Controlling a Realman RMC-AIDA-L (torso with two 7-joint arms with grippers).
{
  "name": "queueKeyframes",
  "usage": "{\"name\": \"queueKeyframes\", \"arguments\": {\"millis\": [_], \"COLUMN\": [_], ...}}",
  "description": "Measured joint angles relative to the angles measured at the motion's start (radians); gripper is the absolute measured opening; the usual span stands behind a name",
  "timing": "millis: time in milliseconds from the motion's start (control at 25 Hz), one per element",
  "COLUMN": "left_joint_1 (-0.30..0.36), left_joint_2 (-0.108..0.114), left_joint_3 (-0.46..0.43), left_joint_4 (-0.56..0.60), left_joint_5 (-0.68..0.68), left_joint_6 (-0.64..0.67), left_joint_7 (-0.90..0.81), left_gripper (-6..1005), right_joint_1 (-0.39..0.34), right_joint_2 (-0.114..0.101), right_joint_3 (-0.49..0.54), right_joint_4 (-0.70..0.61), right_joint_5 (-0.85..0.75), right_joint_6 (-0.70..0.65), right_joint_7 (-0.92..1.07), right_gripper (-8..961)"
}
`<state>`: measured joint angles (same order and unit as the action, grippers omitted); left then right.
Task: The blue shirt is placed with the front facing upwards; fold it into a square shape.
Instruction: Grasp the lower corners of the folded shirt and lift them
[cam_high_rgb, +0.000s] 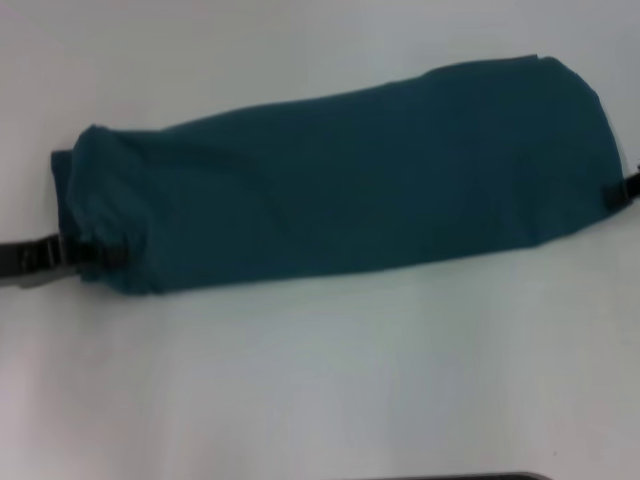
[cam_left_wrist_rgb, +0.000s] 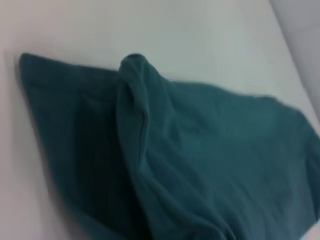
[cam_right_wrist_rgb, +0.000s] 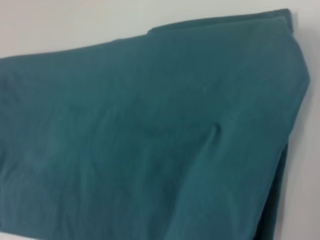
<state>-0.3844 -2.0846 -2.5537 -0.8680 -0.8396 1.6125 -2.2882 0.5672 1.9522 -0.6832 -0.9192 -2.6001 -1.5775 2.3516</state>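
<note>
In the head view, the dark teal-blue cotton shirt (cam_high_rgb: 340, 180) lies as a long folded band across the middle of the white worktop (cam_high_rgb: 320, 380). Our left hand (cam_high_rgb: 95, 252) pinches its left end; our right hand (cam_high_rgb: 615, 193) meets the right end, grip unclear. The left wrist view shows soft bunched folds, the right wrist view flat limp cloth. We judge it light and floppy, best held at the end corners.

The blue shirt (cam_high_rgb: 340, 180) lies folded lengthwise across the bench (cam_high_rgb: 320, 380), the left pincer (cam_high_rgb: 85, 255) at its left end and the right pincer (cam_high_rgb: 615, 193) apparently touching its right end.
</note>
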Motion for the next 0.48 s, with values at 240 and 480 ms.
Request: {"name": "queueKeyframes", "arguments": {"millis": [240,480], "left_joint_1": [0.018,0.050], "left_joint_2": [-0.011,-0.018], "left_joint_3": [0.000,0.001], "left_joint_4": [-0.075,-0.094], "left_joint_5": [0.102,0.124], "left_joint_6": [0.109,0.176], "left_joint_7": [-0.035,-0.036], "left_gripper": [20,20], "right_joint_1": [-0.003,-0.031], "right_joint_2": [0.006,0.015], "right_joint_3": [-0.001,0.003], "right_joint_4": [-0.009,-0.045], "right_joint_5": [-0.099,-0.131], "right_joint_6": [-0.081,-0.147], "right_joint_7": [-0.004,-0.010], "right_gripper": [18,22]}}
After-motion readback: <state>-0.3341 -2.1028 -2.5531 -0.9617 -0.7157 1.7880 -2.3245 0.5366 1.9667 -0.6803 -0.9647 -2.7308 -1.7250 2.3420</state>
